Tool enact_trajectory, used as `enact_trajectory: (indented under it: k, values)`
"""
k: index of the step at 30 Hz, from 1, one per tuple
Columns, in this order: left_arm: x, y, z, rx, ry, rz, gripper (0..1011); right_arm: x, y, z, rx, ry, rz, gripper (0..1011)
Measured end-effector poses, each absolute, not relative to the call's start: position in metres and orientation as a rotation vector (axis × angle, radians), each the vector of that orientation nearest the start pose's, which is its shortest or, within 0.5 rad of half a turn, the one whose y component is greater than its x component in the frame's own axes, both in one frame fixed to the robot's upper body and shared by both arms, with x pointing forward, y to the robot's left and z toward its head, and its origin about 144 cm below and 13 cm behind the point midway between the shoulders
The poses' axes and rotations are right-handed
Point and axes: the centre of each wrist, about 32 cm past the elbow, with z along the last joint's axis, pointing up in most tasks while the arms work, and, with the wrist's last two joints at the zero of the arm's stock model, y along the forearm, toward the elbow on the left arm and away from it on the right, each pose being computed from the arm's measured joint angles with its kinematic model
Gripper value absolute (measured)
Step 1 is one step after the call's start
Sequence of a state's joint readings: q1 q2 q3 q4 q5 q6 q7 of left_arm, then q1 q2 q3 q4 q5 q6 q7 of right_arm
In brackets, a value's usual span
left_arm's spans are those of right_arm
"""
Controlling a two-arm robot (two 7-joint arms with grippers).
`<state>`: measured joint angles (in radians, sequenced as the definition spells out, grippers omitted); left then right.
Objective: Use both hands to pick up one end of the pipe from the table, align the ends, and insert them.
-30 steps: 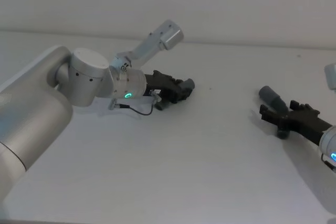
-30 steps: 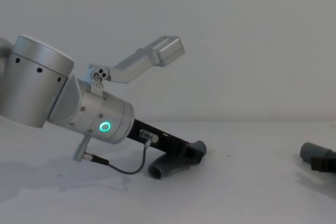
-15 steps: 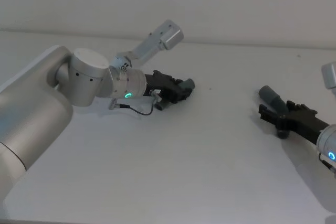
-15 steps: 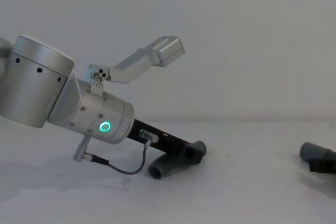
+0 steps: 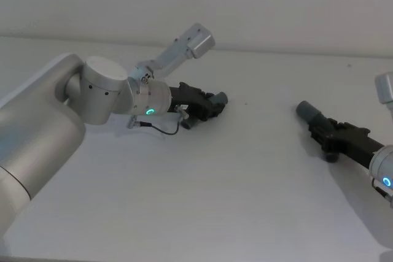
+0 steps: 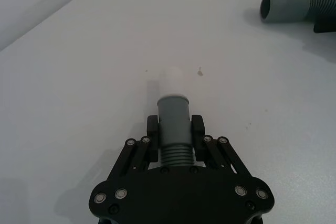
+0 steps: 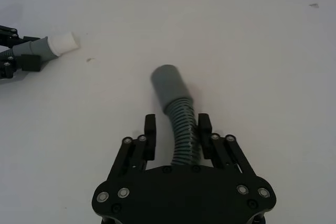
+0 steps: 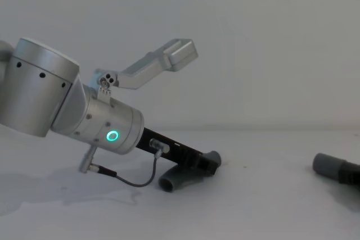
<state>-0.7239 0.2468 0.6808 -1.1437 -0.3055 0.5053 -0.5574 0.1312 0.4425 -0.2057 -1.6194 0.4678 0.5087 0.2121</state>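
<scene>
My left gripper point(image 5: 207, 107) point(image 6: 175, 128) is shut on the curved pipe piece point(image 6: 173, 113) at its smooth collar, just ahead of the ribbed part. The white tip point(image 6: 170, 80) sticks out forward, low over the table point(image 5: 245, 200). In the chest view the elbow's ribbed open end point(image 8: 171, 182) rests on the table below that gripper point(image 8: 205, 163). At the right, my right gripper point(image 5: 326, 136) point(image 7: 177, 130) has closed in on the ribbed body of the other grey tube point(image 7: 181, 124). Its round smooth mouth point(image 5: 305, 110) point(image 8: 326, 164) points toward the left piece.
The white table runs bare between the two pieces, with a wide gap between the white tip point(image 7: 62, 42) and the tube mouth point(image 6: 273, 8). A plain wall stands behind. The left arm's silver wrist with a green ring light point(image 8: 113, 135) and a loose cable lie low at the left.
The right gripper's jaws have narrowed onto the tube. Tube and gripper have shifted a little leftward, toward the left piece. The left arm and curved piece have stayed still.
</scene>
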Motion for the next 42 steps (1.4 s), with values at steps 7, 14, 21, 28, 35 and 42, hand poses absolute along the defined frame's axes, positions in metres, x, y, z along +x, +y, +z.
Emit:
enact_trajectory:
  k: [7,14,21,28,35,42]
  values:
    - [0.6097,0.1533,1.2423,0.511,0.137,0.610,354,0.4865,-0.2881,1.1956,-0.311,0.324,-1.132,280]
    - [0.6097,0.1533,1.2423,0.511,0.137,0.610,354,0.4866,-0.2879,1.1956,-0.311,0.325,-1.131,175]
    - [0.6097,0.1533,1.2423,0.511,0.137,0.610,355,0.4867,-0.2879,1.1954,-0.312,0.325,-1.131,173]
    - [0.6097,0.1533,1.2423,0.511,0.137,0.610,355,0.4867,-0.2879,1.1954,-0.312,0.325,-1.130,172]
    - [0.6097,0.1533,1.2423,0.511,0.137,0.610,354,0.4867,-0.2879,1.1954,-0.312,0.325,-1.130,172]
    - [0.6097,0.1533,1.2423,0.511,0.137,0.610,355,0.4867,-0.2879,1.1954,-0.312,0.325,-1.130,172]
